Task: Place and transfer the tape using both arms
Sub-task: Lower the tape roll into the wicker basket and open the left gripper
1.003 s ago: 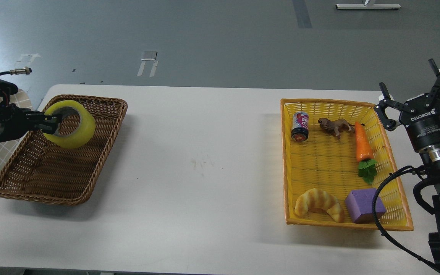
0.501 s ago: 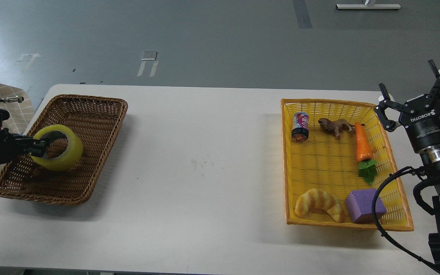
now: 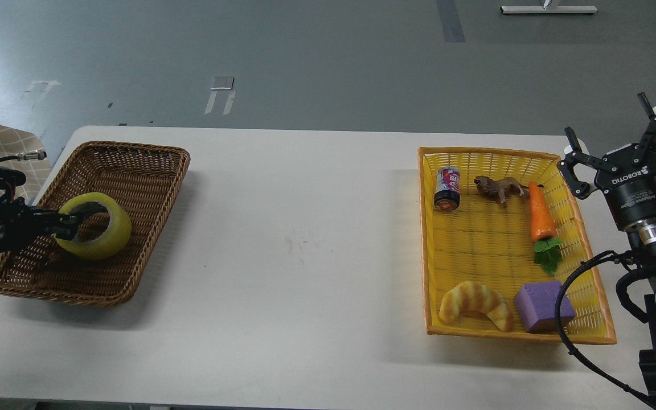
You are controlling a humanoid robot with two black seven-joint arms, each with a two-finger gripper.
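Observation:
The yellow tape roll (image 3: 100, 234) is low inside the brown wicker basket (image 3: 134, 250) at the table's left. My left gripper (image 3: 73, 224) comes in from the left edge and is shut on the roll's near wall, one finger inside the core. I cannot tell whether the roll rests on the basket floor. My right gripper (image 3: 624, 145) is open and empty, held up at the right edge beyond the yellow basket's far right corner.
The yellow basket (image 3: 427, 239) at the right holds a can (image 3: 447, 188), a toy lion (image 3: 500, 188), a carrot (image 3: 540, 219), a croissant (image 3: 476, 304) and a purple block (image 3: 543, 306). White tabletop lies between the baskets.
My left gripper has lowered the tape from above the brown basket's far part down into the basket, then shifted slightly right. The right arm has barely moved.

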